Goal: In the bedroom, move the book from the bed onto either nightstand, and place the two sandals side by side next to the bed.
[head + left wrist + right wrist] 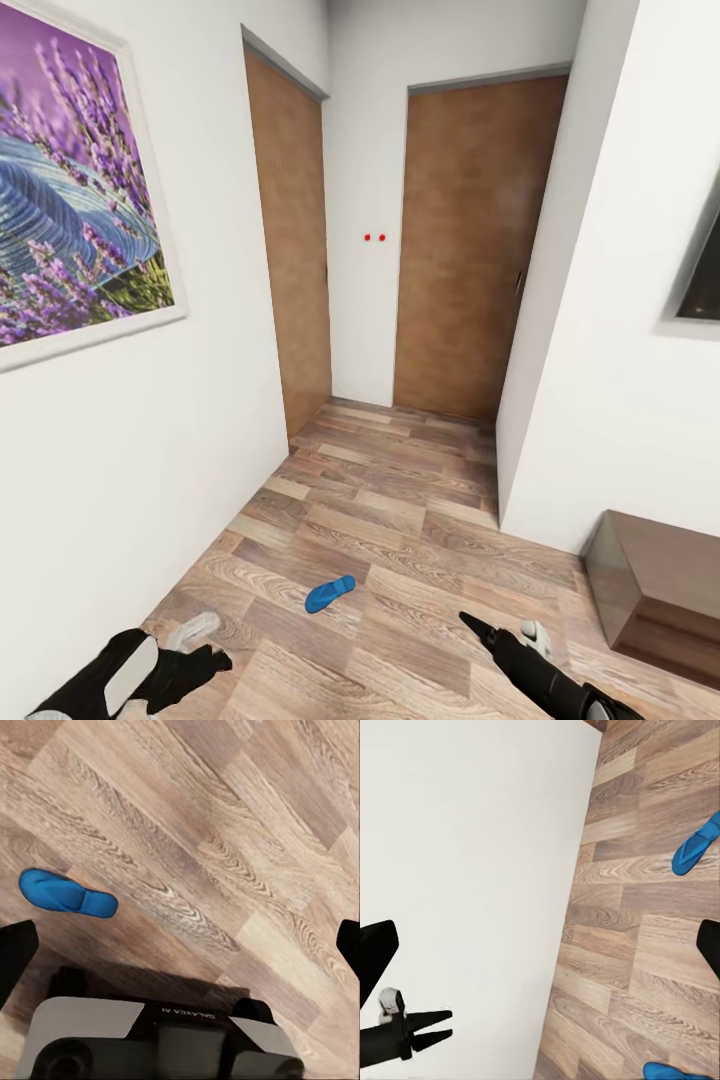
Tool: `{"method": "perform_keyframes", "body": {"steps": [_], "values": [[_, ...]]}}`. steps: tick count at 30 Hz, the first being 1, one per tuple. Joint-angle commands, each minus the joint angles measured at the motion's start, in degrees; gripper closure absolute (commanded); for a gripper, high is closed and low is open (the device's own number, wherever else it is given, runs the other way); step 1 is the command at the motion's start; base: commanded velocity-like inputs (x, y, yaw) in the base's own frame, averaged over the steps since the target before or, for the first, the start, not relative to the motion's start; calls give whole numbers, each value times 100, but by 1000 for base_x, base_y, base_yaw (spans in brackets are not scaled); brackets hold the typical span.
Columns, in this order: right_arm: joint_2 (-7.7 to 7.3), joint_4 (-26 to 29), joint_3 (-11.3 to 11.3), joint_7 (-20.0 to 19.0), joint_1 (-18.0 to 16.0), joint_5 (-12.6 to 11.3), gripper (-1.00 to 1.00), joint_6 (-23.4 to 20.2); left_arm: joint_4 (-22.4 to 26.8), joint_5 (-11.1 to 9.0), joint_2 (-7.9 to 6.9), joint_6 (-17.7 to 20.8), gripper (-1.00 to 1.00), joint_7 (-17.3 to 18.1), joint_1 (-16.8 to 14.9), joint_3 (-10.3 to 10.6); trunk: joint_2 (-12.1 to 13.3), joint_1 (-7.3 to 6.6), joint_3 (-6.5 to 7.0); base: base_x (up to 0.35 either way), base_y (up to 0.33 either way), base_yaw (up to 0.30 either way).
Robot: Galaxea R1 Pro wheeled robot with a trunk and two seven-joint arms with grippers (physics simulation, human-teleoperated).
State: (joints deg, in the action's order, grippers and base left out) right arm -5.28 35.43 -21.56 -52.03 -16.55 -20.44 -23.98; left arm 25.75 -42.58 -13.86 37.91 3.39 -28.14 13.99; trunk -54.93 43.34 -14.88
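One blue sandal (330, 594) lies on the wood-plank floor between my two arms, a short way ahead of them. In the left wrist view the other sandal (66, 894) lies flat off to one side of my open left gripper (180, 945), which hangs above the floor. My left gripper (205, 660) is low at the left near the white wall. My right gripper (476, 622) is low at the right, open (540, 945) and holding nothing. Its view shows one sandal (697, 844) and part of a second sandal (679, 1071) at the frame edge. The bed, book and nightstand are out of view.
I face a short corridor with two brown doors (470, 250) at its end. A white wall with a framed lavender picture (70, 190) runs close on the left. A white wall corner (520, 420) juts in at the right, with a low dark brown cabinet (665, 590) beside it.
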Motion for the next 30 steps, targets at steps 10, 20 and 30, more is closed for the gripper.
{"method": "perform_keyframes", "body": {"steps": [10,20,30], "values": [[-15,-1,-11,-359,-6,30,-100,-46,300,2138,-28,574,-100,862,-209,335,-408,221,-188,0,0,0],[-19,13,3,-406,-4,33,-100,-42,137,4721,13,605,-100,3047,-234,1503,-809,441,-367,0,0,0],[-20,34,1,-445,-3,41,-100,-12,67,6343,45,-255,-100,3869,-235,1793,-1210,660,-547,0,0,0]]}}
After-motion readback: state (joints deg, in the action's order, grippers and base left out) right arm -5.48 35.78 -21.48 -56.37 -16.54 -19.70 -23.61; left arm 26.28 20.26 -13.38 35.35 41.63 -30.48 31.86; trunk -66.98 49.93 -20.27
